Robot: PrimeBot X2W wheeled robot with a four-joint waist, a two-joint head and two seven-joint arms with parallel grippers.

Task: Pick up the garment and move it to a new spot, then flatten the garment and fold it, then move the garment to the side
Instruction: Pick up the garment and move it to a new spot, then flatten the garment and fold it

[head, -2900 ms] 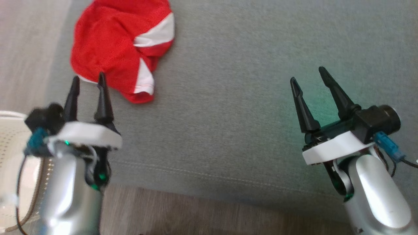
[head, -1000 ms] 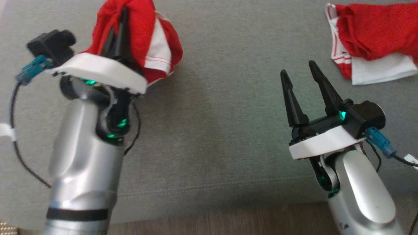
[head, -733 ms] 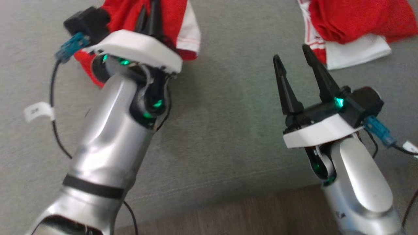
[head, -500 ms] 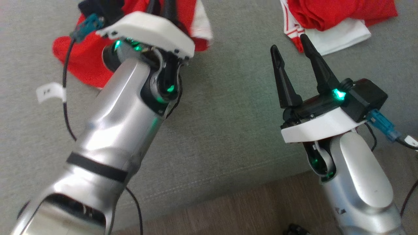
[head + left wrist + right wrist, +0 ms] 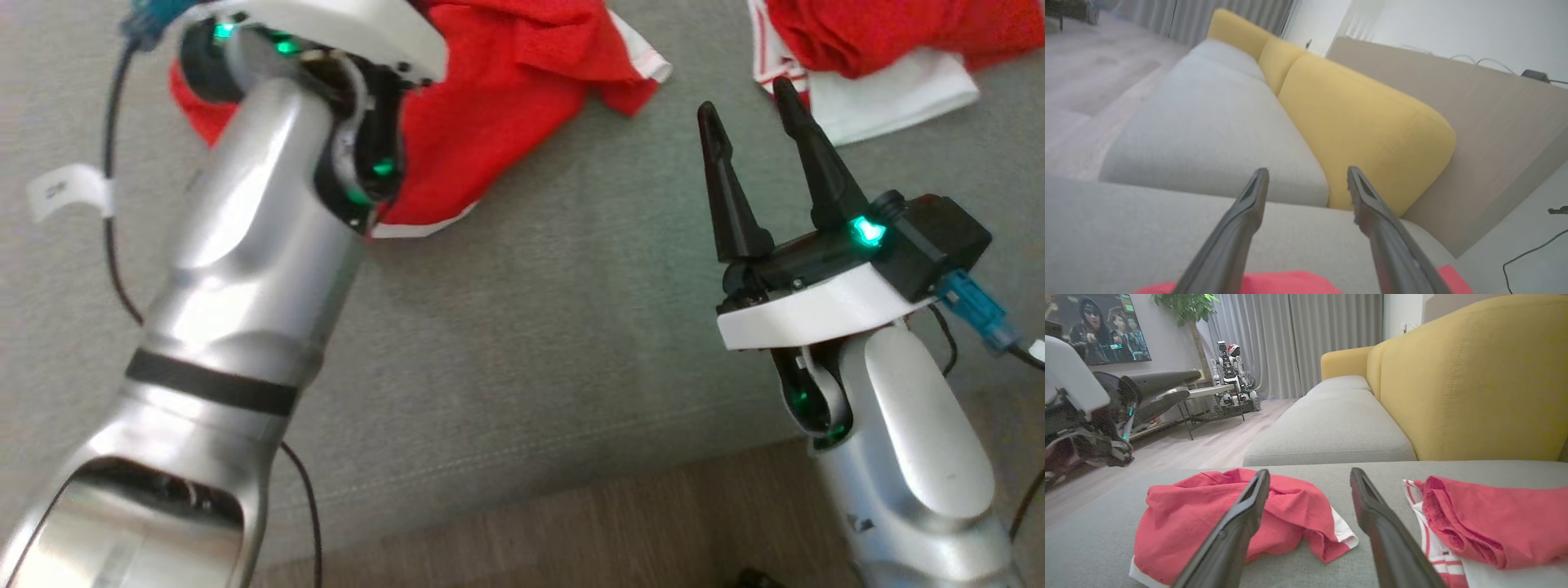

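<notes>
Nearest the robot, a strip of wooden floor (image 5: pixel 571 531) runs along the front edge of the grey sofa seat (image 5: pixel 531 327), whose stitched seam follows that edge. The right gripper (image 5: pixel 746 100) hangs over the right half of the seat, a little way in from the front edge, its two dark fingers spread wide with nothing between them; in its own wrist view the fingers frame red cloth and grey fabric. The left arm (image 5: pixel 245 269) reaches diagonally across the left half of the seat, and its wrist covers part of the cloth beneath it. The left gripper (image 5: pixel 1307 171) has its jaws wide apart and empty, raised above the seat with red cloth showing under the fingers' bases. The garment (image 5: pixel 506 90), red with white trim, lies crumpled on the seat well back from the front edge, left of the middle, one white-edged corner pointing toward the right. In the right wrist view it forms a low, rumpled heap with a white hem showing at its near left corner. A second red and white garment (image 5: pixel 865 41) lies apart from it toward the right side of the seat, bunched, with striped trim on its left edge. Beyond both, another grey seat cushion (image 5: pixel 1331 424) adjoins the far edge, backed by a yellow backrest (image 5: pixel 1474 384).
</notes>
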